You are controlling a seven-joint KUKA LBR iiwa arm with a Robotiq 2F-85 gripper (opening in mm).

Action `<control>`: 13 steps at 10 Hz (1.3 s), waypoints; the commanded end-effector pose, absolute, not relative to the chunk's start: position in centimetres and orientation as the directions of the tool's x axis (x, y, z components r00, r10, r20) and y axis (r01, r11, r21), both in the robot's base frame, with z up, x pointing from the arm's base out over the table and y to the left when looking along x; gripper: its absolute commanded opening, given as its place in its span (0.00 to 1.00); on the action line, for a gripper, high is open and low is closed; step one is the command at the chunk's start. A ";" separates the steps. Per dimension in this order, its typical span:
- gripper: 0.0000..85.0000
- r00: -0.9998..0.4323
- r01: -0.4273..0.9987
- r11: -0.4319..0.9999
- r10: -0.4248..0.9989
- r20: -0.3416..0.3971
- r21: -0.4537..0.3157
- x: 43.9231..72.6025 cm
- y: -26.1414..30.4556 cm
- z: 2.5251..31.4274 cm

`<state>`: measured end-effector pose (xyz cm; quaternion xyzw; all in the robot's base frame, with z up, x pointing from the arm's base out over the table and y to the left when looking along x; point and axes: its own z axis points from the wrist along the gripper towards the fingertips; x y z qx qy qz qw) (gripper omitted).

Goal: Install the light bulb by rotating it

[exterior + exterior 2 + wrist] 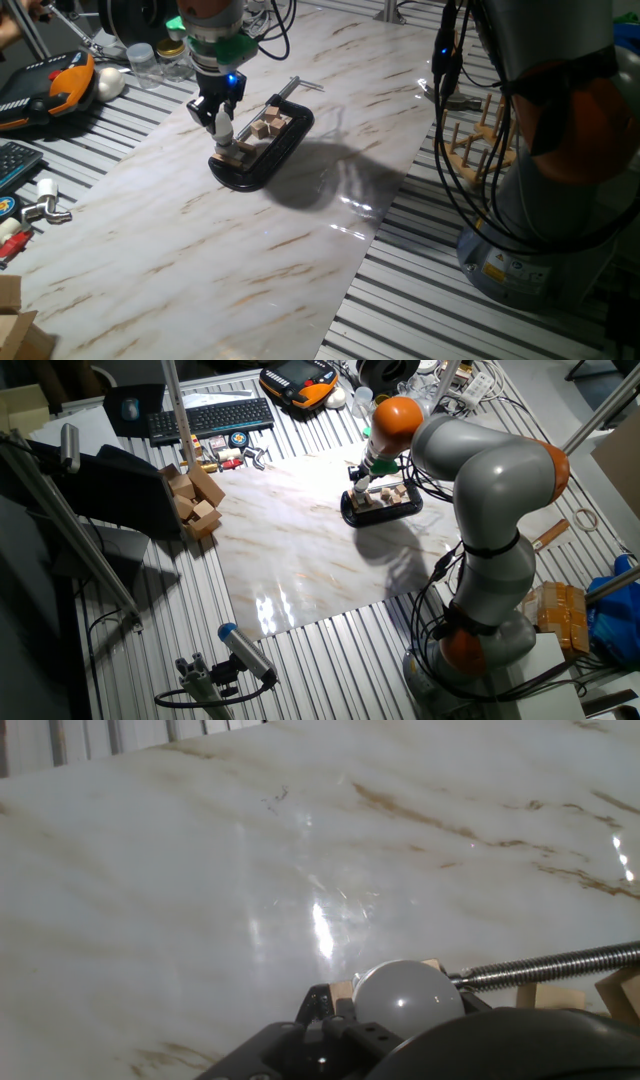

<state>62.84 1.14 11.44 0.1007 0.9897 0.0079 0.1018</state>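
The gripper (222, 122) hangs over the near end of the black clamp (262, 147), left of centre in the upper part of one fixed view. Its two black fingers (209, 109) stand a narrow way apart with the bulb (223, 126) between them, closed onto its sides. The bulb sits upright, just above the wooden blocks (262, 130) held in the clamp; whether its base touches anything below cannot be made out.

The clamp lies on a marble-patterned board (230, 240), which rests on a table (450, 310) of ribbed metal slats. Glare from overhead lights streaks the board to the right of the clamp.

The other fixed view shows the whole arm (490, 480), grey with orange joints, reaching from the right edge to the clamp (382, 505), plus a keyboard (210, 418) at the top and small cardboard boxes (193, 500) at the board's left edge. The hand view shows the bulb's (408, 1002) frosted dome at bottom centre, the clamp's threaded screw (545, 968) running to the right, and bare marble (200, 870) above.
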 end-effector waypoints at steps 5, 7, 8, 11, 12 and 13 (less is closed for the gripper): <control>0.00 -0.951 0.233 0.972 0.237 -0.199 0.041 62.9 1.1 11.5; 0.00 -0.949 0.242 0.970 0.245 -0.198 0.038 62.9 1.2 11.5; 0.00 -0.944 0.262 0.964 0.264 -0.196 0.036 62.9 1.2 11.5; 0.00 -0.931 0.307 0.951 0.309 -0.194 0.042 62.9 1.2 11.5; 0.00 -0.929 0.313 0.949 0.315 -0.191 0.044 62.9 1.1 11.5; 0.00 -0.928 0.318 0.947 0.321 -0.192 0.042 62.9 1.1 11.5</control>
